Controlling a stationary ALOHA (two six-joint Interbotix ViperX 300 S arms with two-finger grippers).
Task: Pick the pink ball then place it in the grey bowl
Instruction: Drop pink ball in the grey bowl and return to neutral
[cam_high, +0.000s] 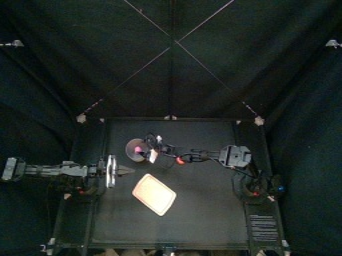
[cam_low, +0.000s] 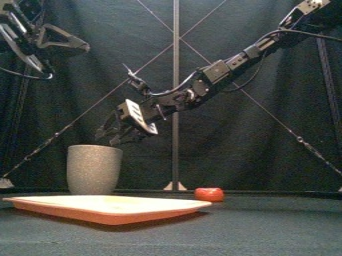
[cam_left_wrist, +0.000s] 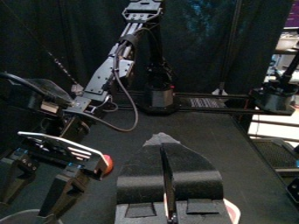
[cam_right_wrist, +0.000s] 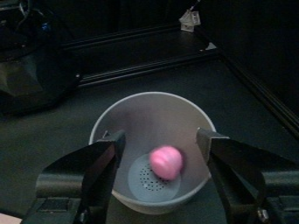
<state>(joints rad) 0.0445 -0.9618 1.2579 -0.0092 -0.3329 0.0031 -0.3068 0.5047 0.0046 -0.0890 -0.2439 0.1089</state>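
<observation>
The right arm comes in from the right and reaches past the middle of the table (cam_high: 201, 215), sloping down so that the right gripper (cam_right_wrist: 162, 133) hangs over the cup (cam_low: 94, 168), pointing into its mouth. Its jaws are spread wide and grip nothing. The ball (cam_right_wrist: 166, 161) lies inside the cup, low down, clear of both jaws. The left arm rests at the left side of the table, drawn back and held high, well apart from the cup. The left gripper (cam_left_wrist: 163, 144) has its jaws pressed together with nothing between them.

By count: two arms, one grey cup, one pink ball, one orange tray (cam_low: 107, 208) and one small red toy (cam_low: 209, 193). The tray lies flat in front of the cup, nearer the table's front edge. The red toy sits on the table to the right of the tray, apart from it.
</observation>
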